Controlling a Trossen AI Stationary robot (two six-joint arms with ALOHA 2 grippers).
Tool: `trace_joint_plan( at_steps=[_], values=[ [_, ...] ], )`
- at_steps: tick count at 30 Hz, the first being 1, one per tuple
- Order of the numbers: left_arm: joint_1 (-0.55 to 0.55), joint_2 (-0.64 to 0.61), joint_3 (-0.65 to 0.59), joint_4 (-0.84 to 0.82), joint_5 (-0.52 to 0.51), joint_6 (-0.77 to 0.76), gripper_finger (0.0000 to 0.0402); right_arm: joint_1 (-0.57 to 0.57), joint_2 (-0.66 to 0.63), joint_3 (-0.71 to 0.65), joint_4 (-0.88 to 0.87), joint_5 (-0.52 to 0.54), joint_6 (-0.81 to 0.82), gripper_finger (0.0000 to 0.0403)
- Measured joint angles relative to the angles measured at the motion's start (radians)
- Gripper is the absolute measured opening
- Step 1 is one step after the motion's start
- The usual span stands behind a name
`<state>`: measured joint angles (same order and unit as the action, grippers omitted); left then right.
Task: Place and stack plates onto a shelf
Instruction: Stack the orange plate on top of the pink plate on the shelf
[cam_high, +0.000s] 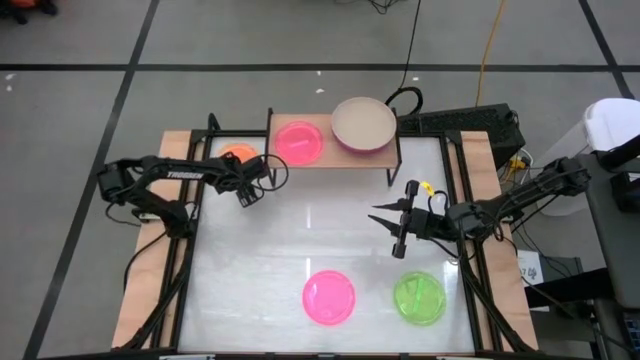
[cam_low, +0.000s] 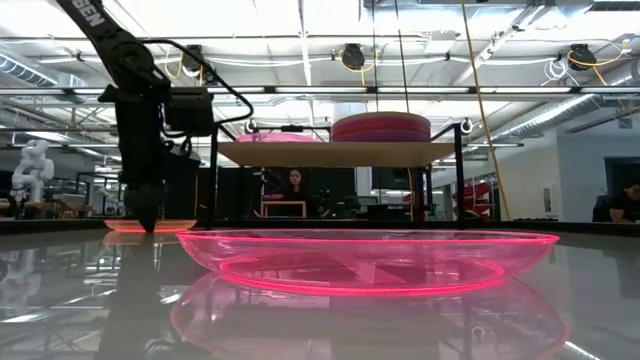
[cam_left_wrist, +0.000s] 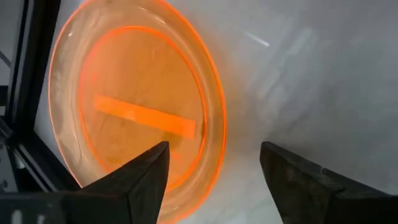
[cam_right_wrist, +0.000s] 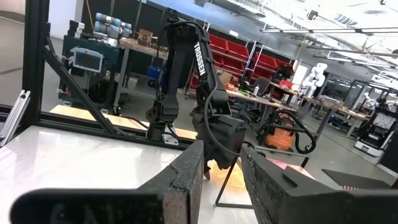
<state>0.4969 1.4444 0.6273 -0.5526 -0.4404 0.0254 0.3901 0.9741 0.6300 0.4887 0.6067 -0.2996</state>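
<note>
Left hand (cam_left_wrist: 214, 180) is hovering, fingers apart, straddling the orange plate's (cam_left_wrist: 134, 106) rim beside the shelf (cam_high: 330, 160) on the counter (cam_high: 300, 240); right hand (cam_high: 398, 232) is idling mid-counter, part-open, empty. Risk: shallow rim slipping out, plate skating under shelf

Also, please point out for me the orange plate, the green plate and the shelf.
orange plate (cam_left_wrist: 134, 112): left wrist view, on its flat inner floor.
green plate (cam_high: 420, 298): high view, on its centre.
shelf (cam_high: 330, 157): high view, on the bare wood top between its plates.
</note>
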Motion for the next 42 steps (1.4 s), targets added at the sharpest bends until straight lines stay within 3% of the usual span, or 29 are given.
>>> trace_joint_plan(
  at_steps=[16, 34, 42],
  values=[
    [0.061, 0.015, 0.004, 0.017, 0.031, -0.013, 0.0247, 0.000, 0.000, 0.000, -0.022, 0.000, 0.022, 0.0091],
    [0.074, 0.015, 0.000, -0.086, 0.089, -0.082, 0.0012, 0.000, 0.000, 0.001, -0.022, 0.000, 0.023, 0.0091],
    [-0.005, -0.061, -0.003, -0.160, 0.101, -0.171, 0.0004, 0.000, 0.000, 0.001, -0.023, 0.000, 0.020, 0.0091]
  ],
)
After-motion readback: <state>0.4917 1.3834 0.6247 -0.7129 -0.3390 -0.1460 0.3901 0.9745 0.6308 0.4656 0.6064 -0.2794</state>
